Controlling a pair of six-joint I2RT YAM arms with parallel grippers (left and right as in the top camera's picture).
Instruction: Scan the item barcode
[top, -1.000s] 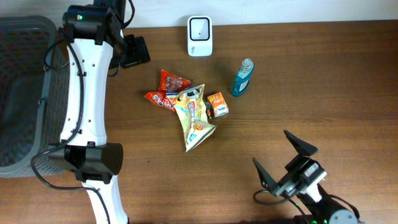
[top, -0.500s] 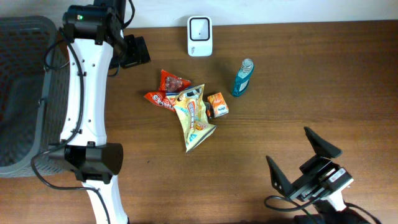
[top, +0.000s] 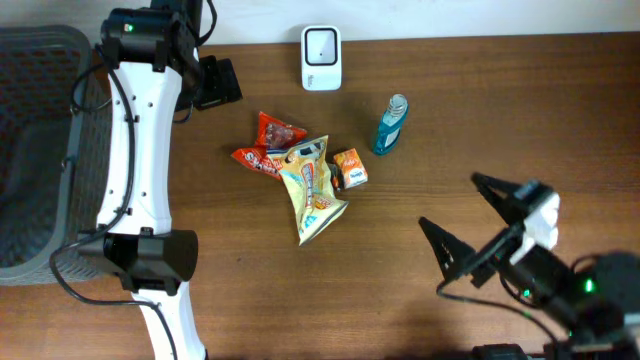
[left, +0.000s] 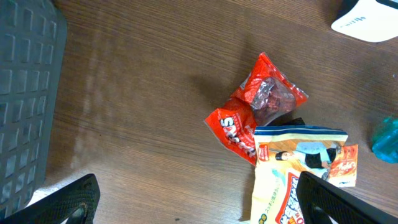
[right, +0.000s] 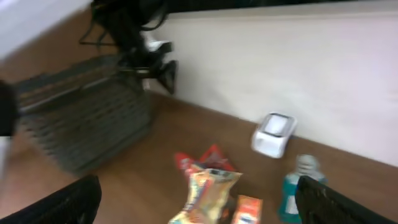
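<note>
At nine o'clock sits a grey plastic basket (top: 30, 150) with holey walls, and the left claw (left: 198, 183) is wide open, holding nothing. In the middle lie crinkly shiny snacks (top: 300, 160), a red packet (top: 272, 140), a long yellow bag (top: 312, 188) and a small orange box (top: 350, 168), with the boxy white scanner (top: 321, 58) at twelve o'clock from them and a blue bottle (top: 390, 125) at two. Between three and four o'clock the pointy black right claw (top: 478, 225) is wide open and empty, above a brown wooden table (top: 500, 90), with a plain white wall (right: 280, 62) behind.
</note>
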